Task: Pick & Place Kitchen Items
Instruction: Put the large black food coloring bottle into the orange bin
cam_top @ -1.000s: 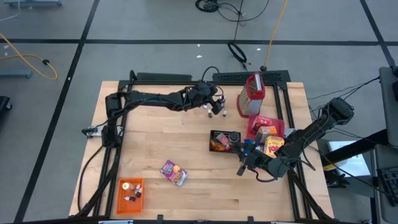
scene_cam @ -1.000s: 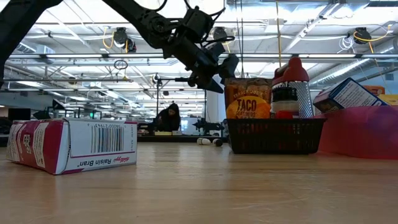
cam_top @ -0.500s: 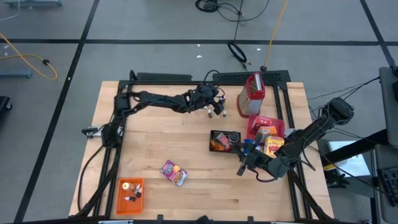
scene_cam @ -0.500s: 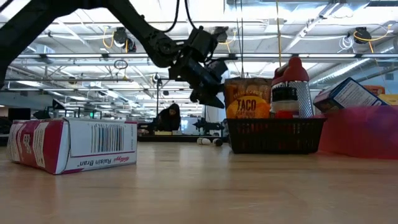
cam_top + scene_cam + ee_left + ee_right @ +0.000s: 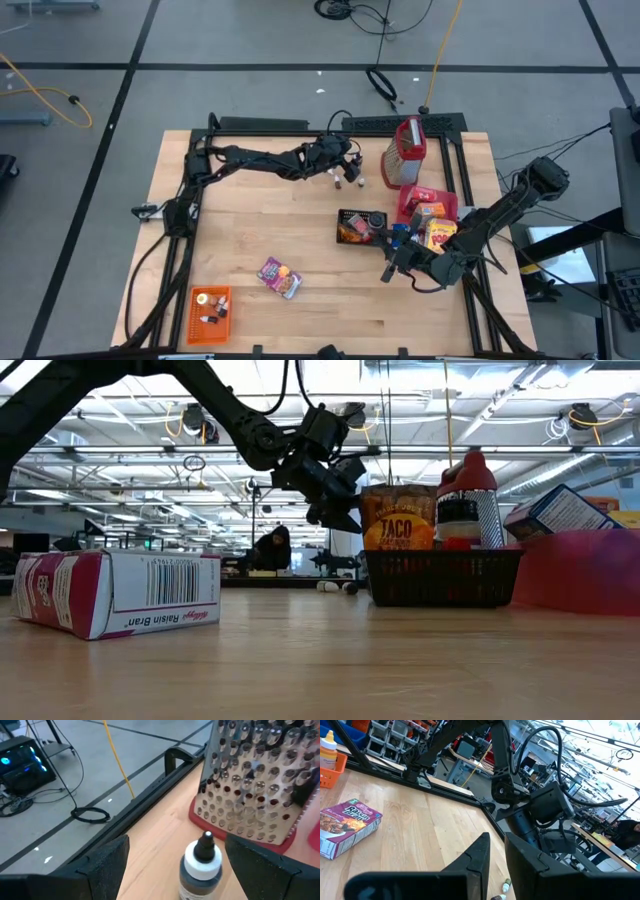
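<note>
My left gripper (image 5: pixel 345 166) (image 5: pixel 335 510) hangs open above two tiny bottles (image 5: pixel 348 181) that stand on the table near its far edge. In the left wrist view a small bottle (image 5: pixel 201 867) with a black cap and a white collar shows between the open fingers (image 5: pixel 107 865), and nothing touches it. My right gripper (image 5: pixel 390 268) (image 5: pixel 495 842) waits slightly open over the table's right side, beside the black mesh basket (image 5: pixel 358 226). A purple Raisin Bran box (image 5: pixel 279 277) (image 5: pixel 115 593) lies flat on the table.
A red-based metal grater (image 5: pixel 405 152) (image 5: pixel 255 780) stands just right of the bottles. The red tray (image 5: pixel 415 196) holds colourful boxes. A taco packet (image 5: pixel 398 520) sits in the basket. An orange crate (image 5: pixel 209 305) with tiny bottles sits at the near left. The Raisin Bran box lies between the crate and the basket.
My left gripper has come down a little toward the small bottles and tipped its fingers more downward, then held still. Nothing on the table has moved.
</note>
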`<action>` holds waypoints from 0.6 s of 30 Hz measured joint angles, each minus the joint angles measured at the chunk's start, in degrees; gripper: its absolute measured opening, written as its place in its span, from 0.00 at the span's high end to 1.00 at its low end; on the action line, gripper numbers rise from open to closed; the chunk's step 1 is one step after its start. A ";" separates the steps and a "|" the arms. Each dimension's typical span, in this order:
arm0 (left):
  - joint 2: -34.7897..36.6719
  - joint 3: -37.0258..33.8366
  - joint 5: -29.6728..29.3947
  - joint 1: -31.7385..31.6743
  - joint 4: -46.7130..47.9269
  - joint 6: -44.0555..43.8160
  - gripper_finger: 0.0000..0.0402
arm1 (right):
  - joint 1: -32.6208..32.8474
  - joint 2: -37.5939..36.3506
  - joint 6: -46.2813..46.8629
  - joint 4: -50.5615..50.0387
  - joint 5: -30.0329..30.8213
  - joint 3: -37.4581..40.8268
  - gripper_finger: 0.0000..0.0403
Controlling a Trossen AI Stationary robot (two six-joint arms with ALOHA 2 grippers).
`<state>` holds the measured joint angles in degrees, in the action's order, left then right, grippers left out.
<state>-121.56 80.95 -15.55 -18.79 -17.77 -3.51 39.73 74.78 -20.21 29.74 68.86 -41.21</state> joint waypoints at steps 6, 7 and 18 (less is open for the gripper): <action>0.00 1.48 0.55 -0.47 2.82 0.98 0.17 | -0.09 0.00 0.00 -0.01 0.00 0.00 0.87; 0.00 1.70 0.80 -0.63 3.19 0.98 0.17 | -0.23 0.00 0.00 -0.01 -0.01 0.00 0.87; 0.00 1.81 5.38 -1.34 3.20 3.56 0.47 | -1.19 0.00 0.48 0.01 -0.11 0.00 0.87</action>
<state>-121.56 82.76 -10.18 -20.12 -14.57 0.05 38.54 74.78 -19.73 29.75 68.75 -41.21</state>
